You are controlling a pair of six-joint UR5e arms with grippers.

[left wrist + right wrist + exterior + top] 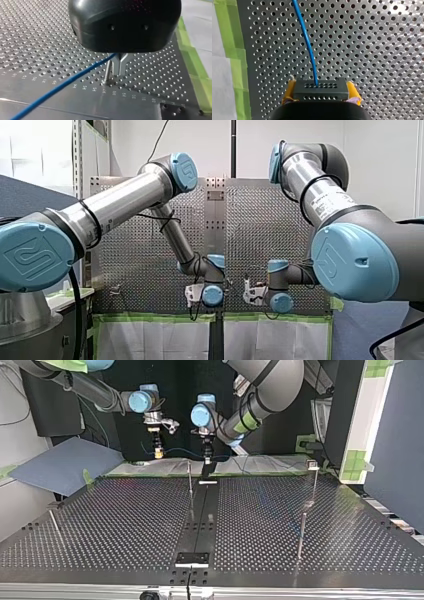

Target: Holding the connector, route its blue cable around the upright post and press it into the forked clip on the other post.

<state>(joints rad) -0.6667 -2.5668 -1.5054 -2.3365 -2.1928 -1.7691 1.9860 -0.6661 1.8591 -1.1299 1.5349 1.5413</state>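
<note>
Between the yellow pads of my right hand sits the dark grey rectangular connector, its hole-dotted face turned away from the wrist; the hand is clamped on it from both sides; the thin blue cable leaves the middle of that face and runs ahead of the hand over the perforated metal table, bending slightly; a strip of green tape edges the table beside the hand. Further along, the cable meets my left hand, black-bodied with two metal fingers; they stand close together and pinch the cable near their roots, and from there it slants off to one side above the table; a thin upright metal post stands just beside the fingertips, on the side where the cable comes in. Seen in the top view, both hands hang near each other with the cable slung between them; a thin post with a small block on top stands well apart from my left hand, on the side away from my right hand.
</note>
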